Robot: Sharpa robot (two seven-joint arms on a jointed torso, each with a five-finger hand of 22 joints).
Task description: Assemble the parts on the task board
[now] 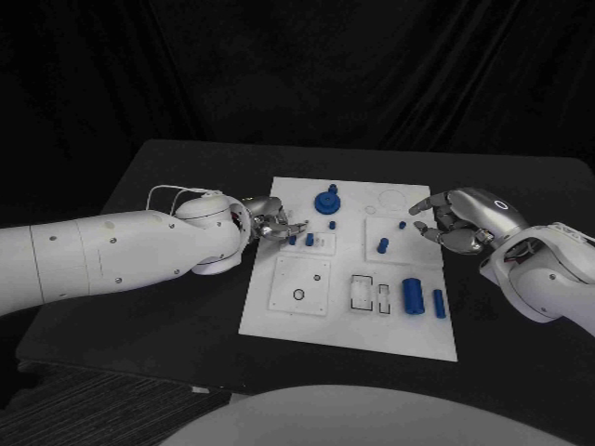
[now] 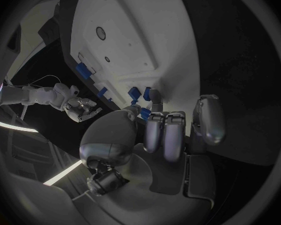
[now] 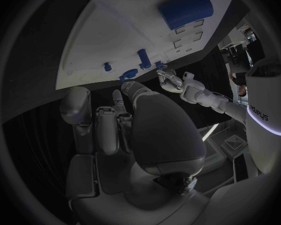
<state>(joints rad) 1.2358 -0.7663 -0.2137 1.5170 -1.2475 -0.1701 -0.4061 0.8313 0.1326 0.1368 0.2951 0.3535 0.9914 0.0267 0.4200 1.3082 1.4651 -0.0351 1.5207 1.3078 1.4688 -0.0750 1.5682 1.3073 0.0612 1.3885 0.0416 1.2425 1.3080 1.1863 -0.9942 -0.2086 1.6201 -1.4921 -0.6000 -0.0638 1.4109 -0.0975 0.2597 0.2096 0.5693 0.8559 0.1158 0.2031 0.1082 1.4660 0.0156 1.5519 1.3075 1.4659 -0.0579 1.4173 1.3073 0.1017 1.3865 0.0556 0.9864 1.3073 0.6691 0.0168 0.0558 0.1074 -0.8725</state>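
Note:
The white task board [image 1: 327, 311] lies mid-table. My left hand [image 1: 273, 226] is at its left edge, and the left wrist view shows nothing pinched between the thumb and fingers of the left hand [image 2: 162, 132]. Two short blue pegs [image 1: 300, 240] stand on the board right beside those fingers. A blue gear on a post [image 1: 328, 202] stands farther back. My right hand [image 1: 456, 218] hovers at the board's right edge, fingers loosely bent and holding nothing, close to a small blue peg [image 1: 421, 228].
A large blue cylinder [image 1: 415, 295] and a thinner one [image 1: 440, 304] lie at the board's front right, beside rectangular slots [image 1: 372, 293]. A round hole [image 1: 299, 295] sits front left. Another blue peg [image 1: 382, 245] stands mid-board. Black table [image 1: 177, 167] surrounds the board.

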